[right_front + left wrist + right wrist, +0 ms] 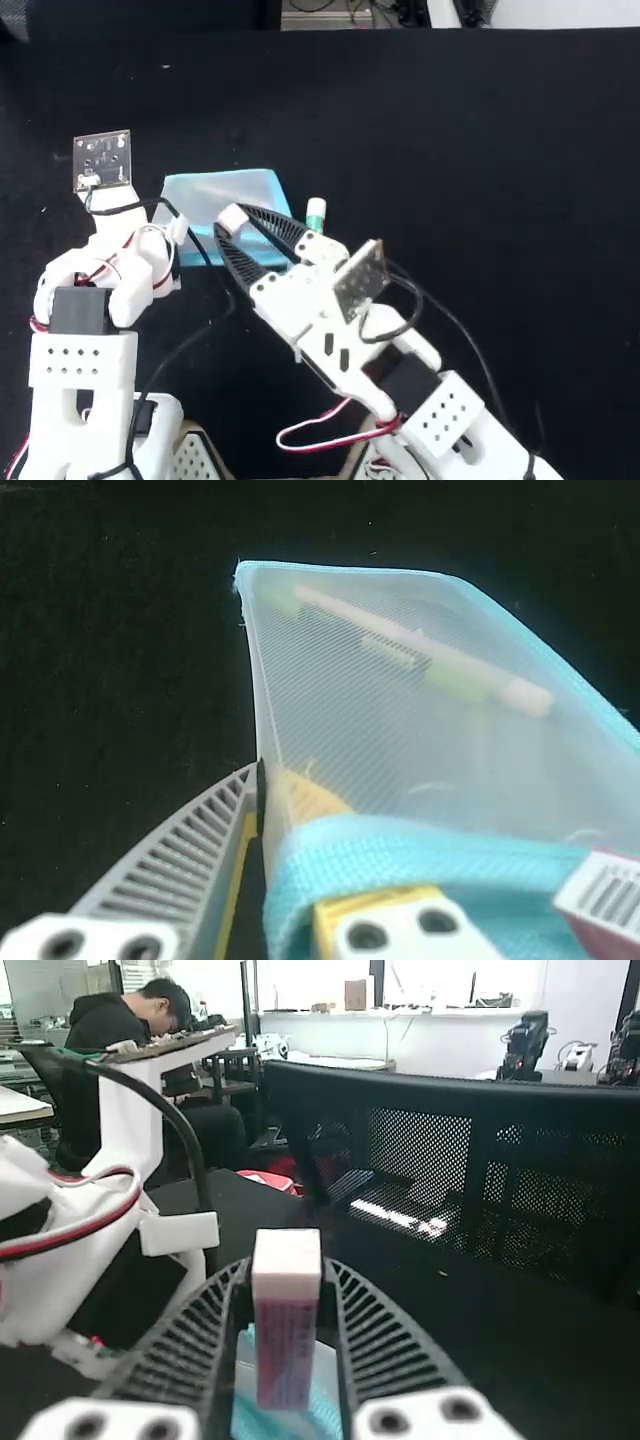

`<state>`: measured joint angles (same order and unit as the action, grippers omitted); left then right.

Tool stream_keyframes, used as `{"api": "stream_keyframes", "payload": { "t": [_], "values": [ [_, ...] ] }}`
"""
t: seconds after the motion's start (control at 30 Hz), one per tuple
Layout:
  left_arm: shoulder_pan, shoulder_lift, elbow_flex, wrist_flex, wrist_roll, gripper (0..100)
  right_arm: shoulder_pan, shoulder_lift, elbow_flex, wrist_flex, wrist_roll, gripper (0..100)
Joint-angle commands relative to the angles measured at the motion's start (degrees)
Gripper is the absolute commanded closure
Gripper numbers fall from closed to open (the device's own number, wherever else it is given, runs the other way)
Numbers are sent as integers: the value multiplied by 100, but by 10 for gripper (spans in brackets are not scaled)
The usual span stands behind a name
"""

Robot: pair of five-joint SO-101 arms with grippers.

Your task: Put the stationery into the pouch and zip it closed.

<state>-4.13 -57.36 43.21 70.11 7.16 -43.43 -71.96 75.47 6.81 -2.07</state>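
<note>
A translucent pouch (225, 195) with teal trim lies on the black table. My left gripper (185, 238) is shut on its teal zip edge (400, 850), pinching it between the grey finger (170, 865) and the yellow one. Through the mesh (400, 730) a white pen with green parts (420, 645) lies inside. My right gripper (285, 1260) is shut on a white eraser with a pink sleeve (286, 1310), held upright just over the pouch's mouth (245, 1415). From above, that gripper's fingertips sit over the pouch's middle. The eraser's barcode end (600, 900) is above the zip band.
A white and green-tipped item (315, 212) stands just beyond the pouch's right edge. A black mesh chair back (480, 1160) rises behind the table. The black table (450, 150) stretches wide to the right and far side.
</note>
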Motion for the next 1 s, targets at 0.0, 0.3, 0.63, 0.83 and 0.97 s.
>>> {"api": "stream_keyframes", "payload": {
  "t": [0.0, 0.3, 0.63, 0.83, 0.97],
  "values": [
    [-31, -35, -40, -35, 53, 970, 114, 251, -136, -53, 44, 987],
    [-48, -35, -31, -26, 44, 970, -62, -356, -532, 237, 35, 987],
    [-31, -35, -31, -26, 35, 970, -325, -1015, -40, 774, 70, 987],
    [-31, -35, -31, -18, 26, 970, 79, -1007, 646, -492, 70, 987],
    [-31, -35, -31, -18, 26, 970, 448, -1007, 954, -993, 70, 987]
  ]
}}
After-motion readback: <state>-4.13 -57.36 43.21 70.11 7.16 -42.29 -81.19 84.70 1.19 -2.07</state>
